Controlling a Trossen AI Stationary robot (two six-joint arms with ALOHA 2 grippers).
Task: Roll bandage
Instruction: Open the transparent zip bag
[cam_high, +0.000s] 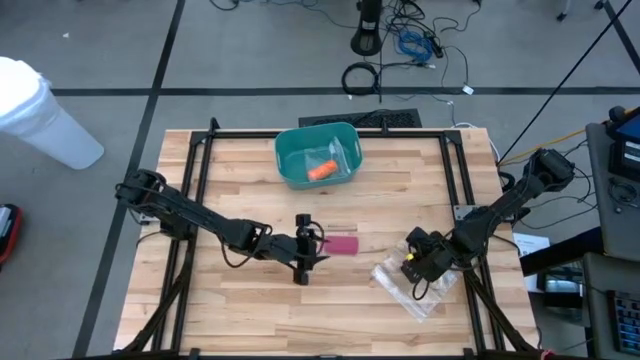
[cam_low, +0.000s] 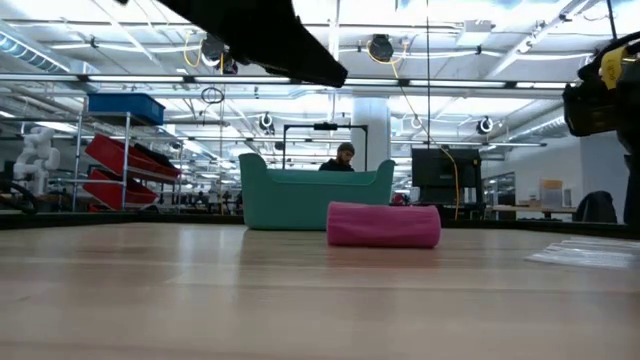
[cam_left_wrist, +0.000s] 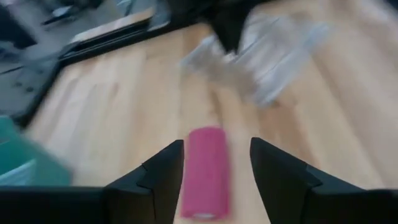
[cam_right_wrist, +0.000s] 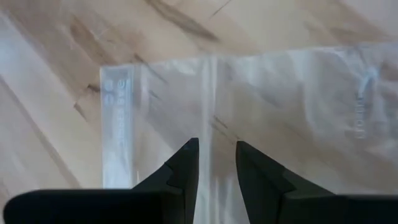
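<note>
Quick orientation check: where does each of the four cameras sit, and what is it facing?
High: overhead, straight down on table; both arms show.
Low: table height, level across; pink bandage roll, teal bin; arms enter from above.
Left wrist: forward past open left gripper, roll between its fingers.
Right wrist: forward past right gripper onto clear plastic bag.
Shared: the roll shows in high, low and left wrist.

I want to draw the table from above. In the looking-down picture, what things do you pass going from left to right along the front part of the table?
Left gripper, open → pink rolled bandage lying on the wooden table → right gripper → clear crinkly plastic bag beneath and beside it.
</note>
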